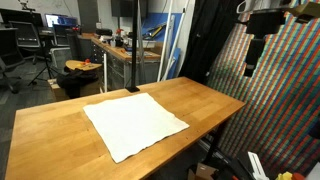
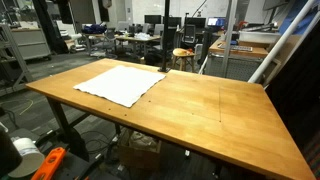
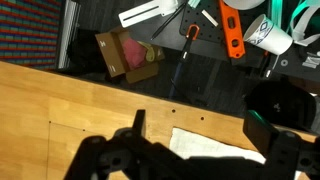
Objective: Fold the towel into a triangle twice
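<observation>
Workshop benches, monitors and office chairs fill the background in both exterior views, and a round stool [image 2: 183,56] stands just behind a broad wooden table [image 1: 205,100]. On the table lies the white towel [image 1: 135,122], spread flat in a single layer and unfolded, its edges slightly wavy. In an exterior view the towel [image 2: 122,83] sits toward one end of the table [image 2: 210,115], with a corner close to the table's edge.

The arm [image 1: 262,20] hangs high above the edge of the table, in front of a multicoloured woven panel [image 1: 285,100], well apart from the towel. In the wrist view the jaws appear as dark shapes spread wide and released, with nothing between them; below them the towel's [image 3: 215,145] edge shows on the wood. Beyond the table edge a cardboard box [image 3: 128,55] lies on the dark floor and an orange tool [image 3: 232,35] on a raised dark surface.
</observation>
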